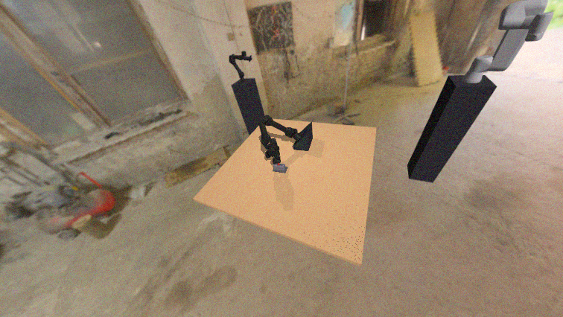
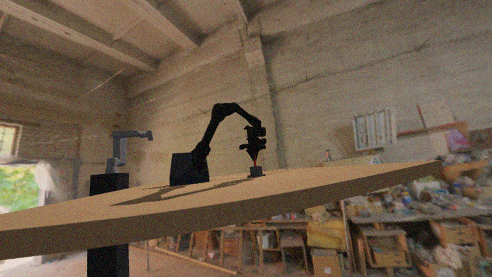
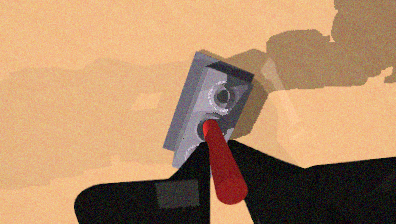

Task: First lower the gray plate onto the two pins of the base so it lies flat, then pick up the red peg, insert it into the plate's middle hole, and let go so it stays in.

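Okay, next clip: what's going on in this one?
A single arm is putting the red peg into the gray plate. The plate already sits on the base, with a pin showing through one end hole. The gripper has its jaws shut on the peg, whose tip is at the mouth of the middle hole. It is not fully in, and not yet released.
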Tool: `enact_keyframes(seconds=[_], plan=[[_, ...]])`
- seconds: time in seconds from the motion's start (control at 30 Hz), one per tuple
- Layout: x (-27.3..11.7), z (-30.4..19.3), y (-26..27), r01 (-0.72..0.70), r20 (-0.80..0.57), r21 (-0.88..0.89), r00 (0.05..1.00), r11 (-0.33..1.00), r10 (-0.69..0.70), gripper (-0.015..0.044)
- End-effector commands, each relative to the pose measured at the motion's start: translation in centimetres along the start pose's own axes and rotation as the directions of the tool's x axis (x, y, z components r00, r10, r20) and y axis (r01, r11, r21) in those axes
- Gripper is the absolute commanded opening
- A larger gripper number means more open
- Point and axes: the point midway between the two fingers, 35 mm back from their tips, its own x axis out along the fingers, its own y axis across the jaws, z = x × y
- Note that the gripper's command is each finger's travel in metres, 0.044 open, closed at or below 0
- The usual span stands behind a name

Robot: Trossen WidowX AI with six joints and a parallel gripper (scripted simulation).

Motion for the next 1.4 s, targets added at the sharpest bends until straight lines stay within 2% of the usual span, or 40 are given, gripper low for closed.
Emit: enact_keyframes(seconds=[0.0,0.17,0.37,1.37], plan=[[0.0,0.0,0.0,0.0,0.0,0.0,1.0,1.0,0.0,0.0],[0.0,0.0,0.0,0.0,0.0,0.0,1.0,1.0,0.0,0.0],[0.0,0.0,0.0,0.0,0.0,0.0,1.0,1.0,0.0,0.015],[-1.6,-0.3,0.0,-0.002,0.006,-0.005,1.0,1.0,0.002,0.015]])
